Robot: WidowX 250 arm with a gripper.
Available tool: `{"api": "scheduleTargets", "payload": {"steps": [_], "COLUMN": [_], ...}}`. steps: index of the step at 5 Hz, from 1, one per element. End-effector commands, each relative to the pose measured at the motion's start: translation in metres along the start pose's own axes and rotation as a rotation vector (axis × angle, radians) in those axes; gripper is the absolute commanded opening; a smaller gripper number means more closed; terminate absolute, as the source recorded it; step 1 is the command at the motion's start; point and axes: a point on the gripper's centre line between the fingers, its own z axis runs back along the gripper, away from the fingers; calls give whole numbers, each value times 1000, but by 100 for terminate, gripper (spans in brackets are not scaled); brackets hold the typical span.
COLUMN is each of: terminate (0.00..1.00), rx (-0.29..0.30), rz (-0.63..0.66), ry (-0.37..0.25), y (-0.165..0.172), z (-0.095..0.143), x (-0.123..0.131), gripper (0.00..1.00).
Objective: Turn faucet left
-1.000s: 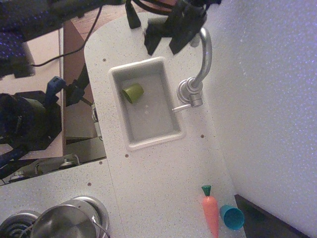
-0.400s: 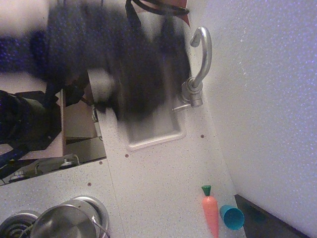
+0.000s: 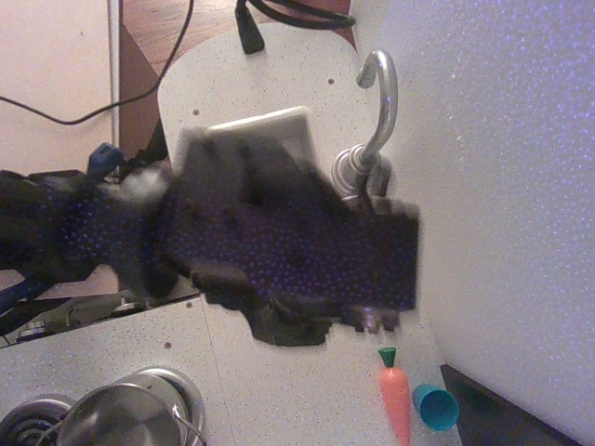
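My arm sweeps low across the table, a dark motion-blurred mass covering most of the sink basin and part of the foot of the faucet. The faucet stands at the basin's far edge beside the white wall, its hooked spout curling back over the table; its base is partly hidden and its side lever fully hidden behind me. I judge I am coming in low to reach the lever or spout. My gripper is too blurred to say whether it is open or closed. A second ago my arm hovered above the spout's tip; the spout has not turned.
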Motion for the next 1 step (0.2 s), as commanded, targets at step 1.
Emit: {"api": "scheduleTargets", "payload": {"steps": [1], "terminate": [100], "rx": [53], "rz": [-5], "ry": [-8], "y": [-2], "z": [15], "x": [2], "gripper": [100]}}
